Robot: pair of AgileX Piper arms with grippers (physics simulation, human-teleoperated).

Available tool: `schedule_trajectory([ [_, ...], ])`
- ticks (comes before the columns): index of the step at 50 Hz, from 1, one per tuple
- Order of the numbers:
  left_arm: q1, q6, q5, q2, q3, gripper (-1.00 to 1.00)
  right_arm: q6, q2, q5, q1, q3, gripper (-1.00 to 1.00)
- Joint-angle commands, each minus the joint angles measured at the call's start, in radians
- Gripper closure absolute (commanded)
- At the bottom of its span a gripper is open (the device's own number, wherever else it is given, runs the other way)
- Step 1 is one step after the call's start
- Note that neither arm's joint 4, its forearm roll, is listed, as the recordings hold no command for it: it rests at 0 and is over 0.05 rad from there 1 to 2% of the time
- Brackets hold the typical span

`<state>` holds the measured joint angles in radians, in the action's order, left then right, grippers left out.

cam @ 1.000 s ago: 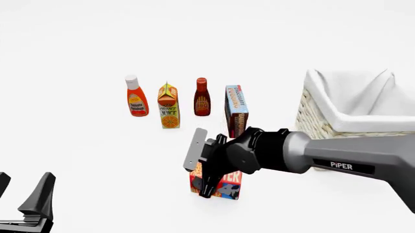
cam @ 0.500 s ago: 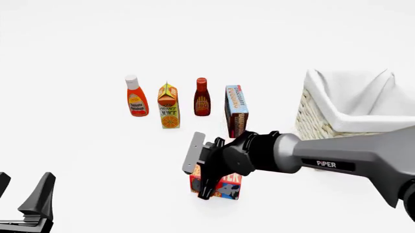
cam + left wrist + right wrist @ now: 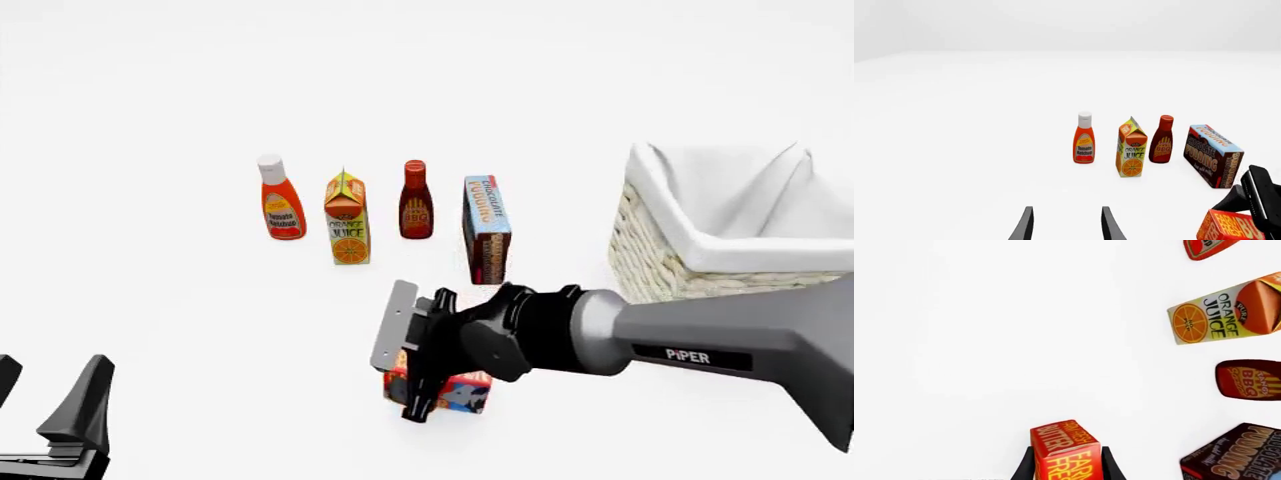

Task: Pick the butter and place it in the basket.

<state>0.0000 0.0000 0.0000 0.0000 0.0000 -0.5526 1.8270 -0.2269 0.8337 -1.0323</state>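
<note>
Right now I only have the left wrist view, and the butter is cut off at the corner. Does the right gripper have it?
Observer: Yes. In the right wrist view, the right gripper has a finger pressed on each side of the butter.
Operator: Where's the basket? It's not in my picture.
Observer: In the front view the basket stands to the right of the pudding box, with its top open.

The front view looks down from above and behind the arms, taking in the whole table. The left wrist view sits low, facing forward at the orange juice carton from some way off. The right wrist view, apparently rolled sideways, looks close over the butter
</note>
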Motion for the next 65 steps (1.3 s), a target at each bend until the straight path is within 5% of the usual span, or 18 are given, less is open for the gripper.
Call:
schedule_trajectory([
  [1, 0.0, 0.0, 0.0, 0.0, 0.0, -1.0, 0.045, -0.089, 0.062, 0.042, 0.048, 1.0],
  [21, 0.0, 0.0, 0.0, 0.0, 0.0, -1.0, 0.069, -0.26, 0.052, 0.056, 0.08, 1.0],
  [39, 0.0, 0.0, 0.0, 0.0, 0.0, -1.0, 0.144, -0.439, 0.102, 0.069, 0.126, 1.0],
  [65, 0.0, 0.0, 0.0, 0.0, 0.0, -1.0, 0.354, -0.713, 0.2, 0.043, 0.194, 1.0],
])
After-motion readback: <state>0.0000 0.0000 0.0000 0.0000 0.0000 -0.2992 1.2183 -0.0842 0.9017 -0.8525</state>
